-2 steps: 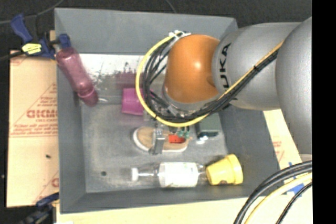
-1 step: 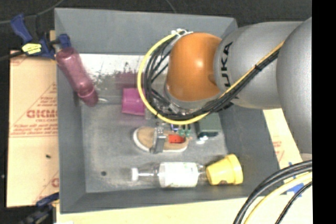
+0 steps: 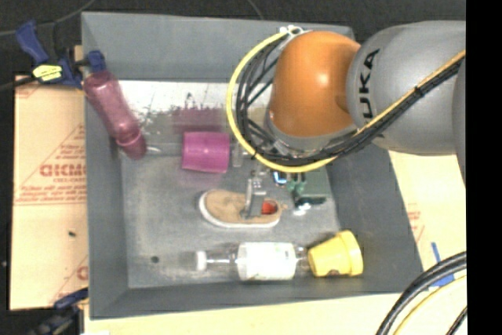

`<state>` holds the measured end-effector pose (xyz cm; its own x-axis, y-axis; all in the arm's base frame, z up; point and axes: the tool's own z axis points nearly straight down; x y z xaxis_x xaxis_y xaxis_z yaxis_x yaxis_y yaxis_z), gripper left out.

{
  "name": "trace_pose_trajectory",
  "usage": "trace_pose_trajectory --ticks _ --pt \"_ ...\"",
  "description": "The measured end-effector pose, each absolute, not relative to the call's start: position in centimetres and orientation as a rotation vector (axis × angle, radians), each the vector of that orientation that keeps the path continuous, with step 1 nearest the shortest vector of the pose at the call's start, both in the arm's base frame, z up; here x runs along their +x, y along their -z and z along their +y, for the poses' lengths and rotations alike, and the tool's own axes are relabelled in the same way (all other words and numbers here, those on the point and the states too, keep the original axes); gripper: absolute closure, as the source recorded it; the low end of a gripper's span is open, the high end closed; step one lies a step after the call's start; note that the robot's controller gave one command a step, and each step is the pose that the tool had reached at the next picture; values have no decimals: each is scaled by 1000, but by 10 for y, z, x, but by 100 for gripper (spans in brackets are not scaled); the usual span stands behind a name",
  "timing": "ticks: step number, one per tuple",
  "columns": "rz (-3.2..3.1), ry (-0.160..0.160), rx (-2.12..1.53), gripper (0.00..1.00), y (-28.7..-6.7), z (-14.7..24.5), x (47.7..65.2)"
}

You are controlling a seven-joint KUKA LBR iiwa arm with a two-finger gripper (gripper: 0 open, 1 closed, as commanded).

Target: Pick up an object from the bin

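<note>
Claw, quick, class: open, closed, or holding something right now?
Claw: cannot be told; it hangs over the tan shoe.

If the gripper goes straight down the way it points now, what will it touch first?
Probably the small beige shoe in the middle of the bin; the gripper is over its right part. Depth is unclear, though.

You've got a bottle (image 3: 116, 110) in the bin's (image 3: 102, 247) far-left corner, a cup (image 3: 205, 151) right of it, a shoe (image 3: 223, 209) mid-bin, and along the near edge a flask (image 3: 263, 260) touching a tub (image 3: 336, 255) on its right.
</note>
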<state>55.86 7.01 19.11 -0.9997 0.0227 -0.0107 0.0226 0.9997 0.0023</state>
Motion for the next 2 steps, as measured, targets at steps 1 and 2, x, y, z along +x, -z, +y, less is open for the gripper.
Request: trace_pose_trajectory --ticks 1,2 --pt "3133 -4 32 0 -103 59 561" --pt "3125 -7 122 100 -95 48 565"
